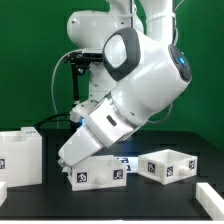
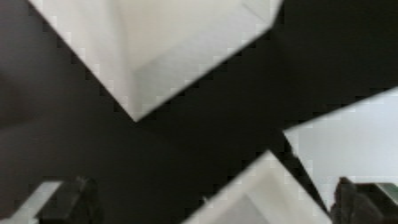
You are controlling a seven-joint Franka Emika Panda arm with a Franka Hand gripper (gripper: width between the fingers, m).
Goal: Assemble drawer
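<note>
The drawer lies in parts on the black table. The large boxy housing (image 1: 20, 160) stands at the exterior view's left. One small tray (image 1: 97, 172) sits right under my lowered hand, and the second tray (image 1: 168, 166) sits toward the exterior view's right. My gripper (image 2: 214, 205) is open, with its fingertips (image 2: 64, 201) far apart at the picture's edges. A blurred white corner of a part (image 2: 270, 190) shows between them and touches neither finger. Another blurred white edge (image 2: 169, 50) lies further off. In the exterior view the arm hides the fingers.
A white block (image 1: 211, 200) lies at the front of the exterior view's right. Another white piece (image 1: 3, 190) shows at the front left edge. The arm's bulk (image 1: 140, 80) hangs over the middle of the table.
</note>
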